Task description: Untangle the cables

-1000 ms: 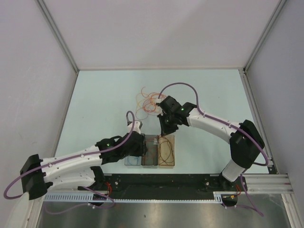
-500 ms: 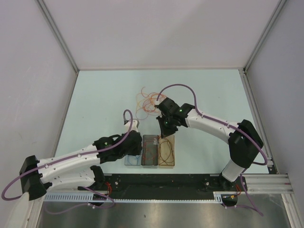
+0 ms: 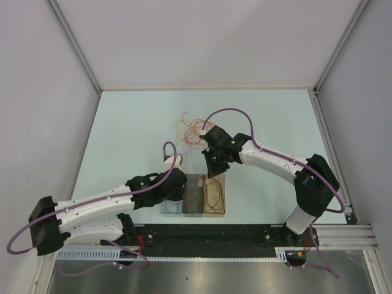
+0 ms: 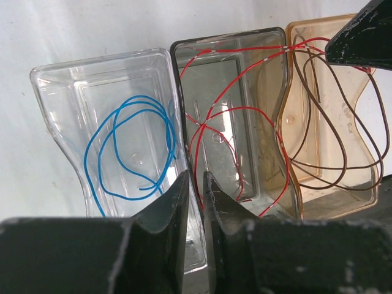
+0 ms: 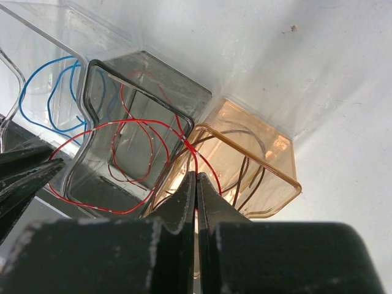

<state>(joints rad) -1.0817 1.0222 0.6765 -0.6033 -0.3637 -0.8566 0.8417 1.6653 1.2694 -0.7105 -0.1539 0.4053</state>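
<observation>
Three small trays stand side by side: a clear tray (image 4: 98, 61) holding a blue cable (image 4: 122, 122), a grey tray (image 4: 226, 40) holding a red cable (image 4: 211, 110), and an amber tray (image 4: 306, 24) holding a dark brown cable (image 4: 331, 122). My right gripper (image 5: 196, 174) is shut on the red cable (image 5: 141, 122) where it crosses the rim between the grey and amber trays. My left gripper (image 4: 195, 176) hovers over the wall between the clear and grey trays, its jaws a thin slit apart and holding nothing. A loose tangle of orange and red cables (image 3: 188, 130) lies further back.
The trays (image 3: 215, 211) sit close to the table's near edge, between the two arms. The right gripper (image 3: 214, 173) and left gripper (image 3: 182, 188) are close together above them. The right arm's purple cable arches over the tangle.
My left gripper barely moved and stayed over the trays. My right gripper shifted slightly to the left over the trays.
</observation>
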